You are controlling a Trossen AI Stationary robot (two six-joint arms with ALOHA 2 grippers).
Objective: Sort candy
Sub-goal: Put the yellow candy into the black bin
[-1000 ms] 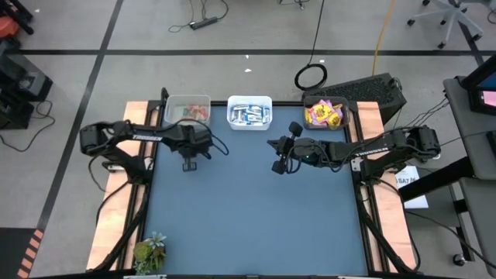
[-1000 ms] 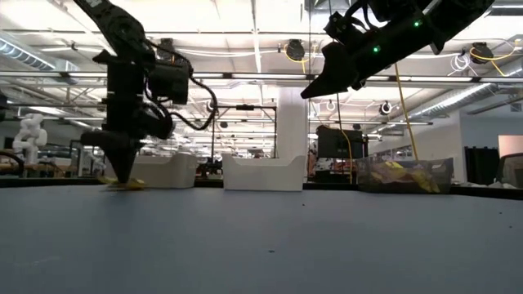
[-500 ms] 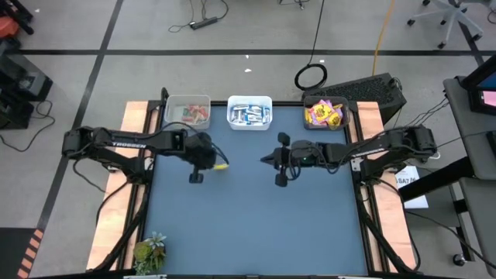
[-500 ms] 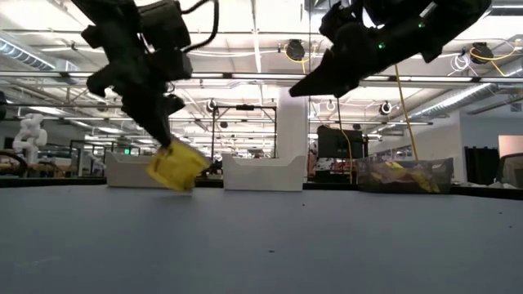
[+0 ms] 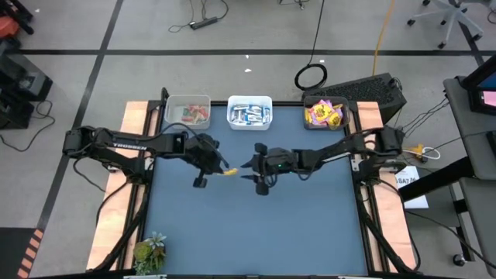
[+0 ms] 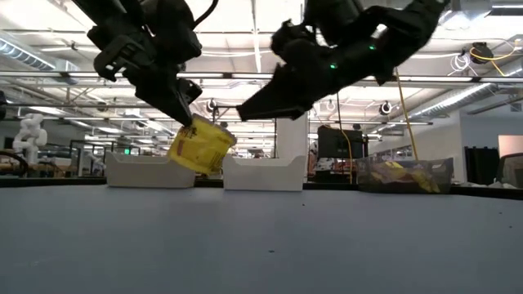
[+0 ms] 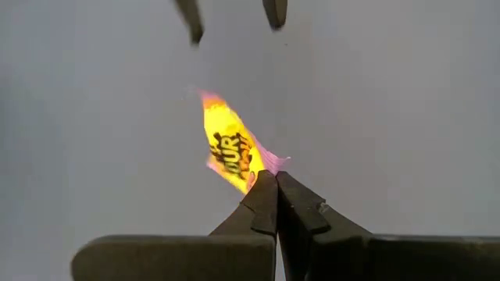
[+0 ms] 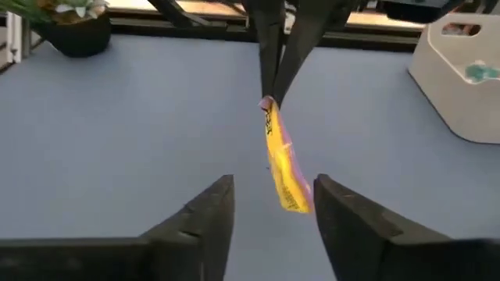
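Left gripper (image 7: 269, 181), pinched shut, holds a yellow candy packet (image 7: 228, 148) in the air over the table's middle. Right gripper (image 8: 272, 204), fingers spread apart, faces it with the packet hanging between them, seemingly mid-handover. Three far bins (image 5: 249, 102) already hold sorted candy; blue table (image 5: 256, 232) shows no loose candy.
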